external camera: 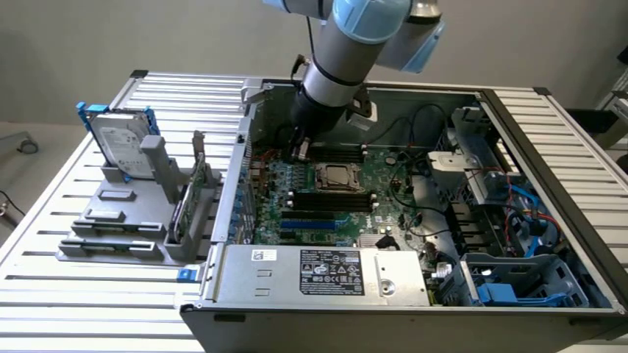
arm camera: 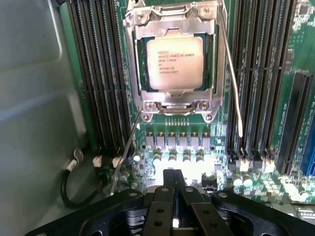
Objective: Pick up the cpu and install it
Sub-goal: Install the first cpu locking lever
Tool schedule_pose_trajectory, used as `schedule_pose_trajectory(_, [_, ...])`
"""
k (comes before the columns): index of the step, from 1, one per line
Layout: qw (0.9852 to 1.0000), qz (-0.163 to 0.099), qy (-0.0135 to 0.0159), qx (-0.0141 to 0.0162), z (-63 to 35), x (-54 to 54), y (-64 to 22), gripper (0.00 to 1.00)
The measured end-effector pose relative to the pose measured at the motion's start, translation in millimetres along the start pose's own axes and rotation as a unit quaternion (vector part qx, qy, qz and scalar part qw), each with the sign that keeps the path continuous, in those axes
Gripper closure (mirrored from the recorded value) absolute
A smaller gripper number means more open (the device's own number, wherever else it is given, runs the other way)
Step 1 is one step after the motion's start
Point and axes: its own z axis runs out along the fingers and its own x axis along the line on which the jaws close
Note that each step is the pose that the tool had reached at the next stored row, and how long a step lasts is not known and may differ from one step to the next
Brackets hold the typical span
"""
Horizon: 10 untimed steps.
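The cpu (arm camera: 175, 62), a small square chip with a pale silvery top and printed text, lies in its socket on the green motherboard (arm camera: 275, 187), under the metal retaining frame (arm camera: 174, 96). It also shows mid-board in the exterior view as the cpu (external camera: 336, 176). My gripper (arm camera: 173, 189) hovers above the board just off the socket's edge, fingers shut together with nothing between them. In the exterior view the gripper (external camera: 299, 151) sits low inside the open computer case, behind the socket.
Black memory slots (arm camera: 101, 78) flank the socket on both sides, and two thin wire levers (arm camera: 235, 98) stand beside it. A grey holder (external camera: 128, 213) with a silver hard drive (external camera: 123, 143) stands at the exterior view's left. The power supply (external camera: 314, 272) fills the case's front left part.
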Motion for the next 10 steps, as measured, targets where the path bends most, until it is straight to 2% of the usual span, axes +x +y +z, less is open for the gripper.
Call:
schedule_pose_trajectory(5, [0.9999, 0.012, 0.0113, -0.0016, -5.4, 0.7, -5.7, 0.89])
schedule_pose_trajectory(10, [0.9991, 0.035, 0.0221, -0.0052, -8.2, 1.1, -7.3, 0.89])
